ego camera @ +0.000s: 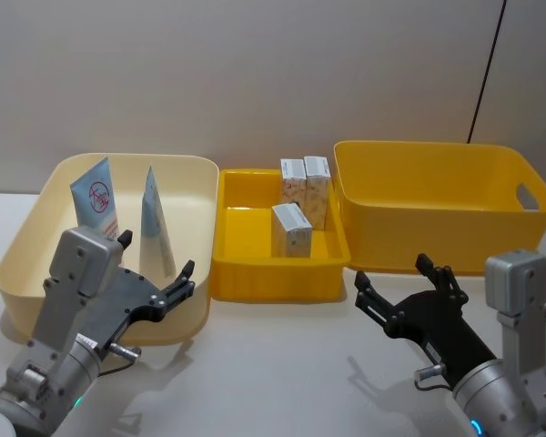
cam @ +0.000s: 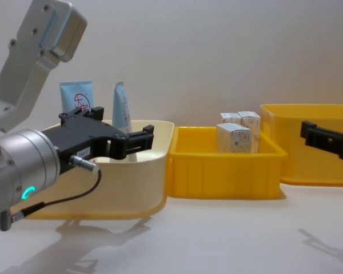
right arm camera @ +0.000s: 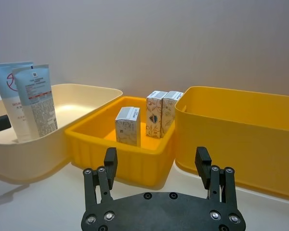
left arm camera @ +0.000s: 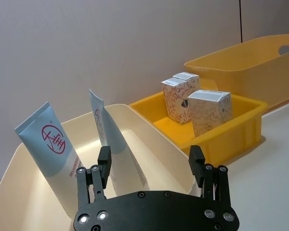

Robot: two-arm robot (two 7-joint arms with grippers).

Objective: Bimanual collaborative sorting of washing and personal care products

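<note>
Two pale-blue-and-white tubes, one with a red round logo (ego camera: 96,196) and one seen edge-on (ego camera: 155,223), stand leaning in the cream bin (ego camera: 36,214). Three white printed cartons (ego camera: 291,229) stand upright in the small yellow bin (ego camera: 273,278). My left gripper (ego camera: 157,255) hovers open over the cream bin's front right corner, just in front of the tubes (left arm camera: 50,154), holding nothing. My right gripper (ego camera: 391,269) is open and empty above the table, in front of the gap between the small yellow bin and the large yellow bin (ego camera: 437,237). The cartons (right arm camera: 127,125) lie ahead of it.
The three bins stand side by side along the back of the white table: cream at the left, small yellow in the middle, large yellow with a handle slot (ego camera: 528,196) at the right. Open tabletop (ego camera: 282,364) lies in front of them.
</note>
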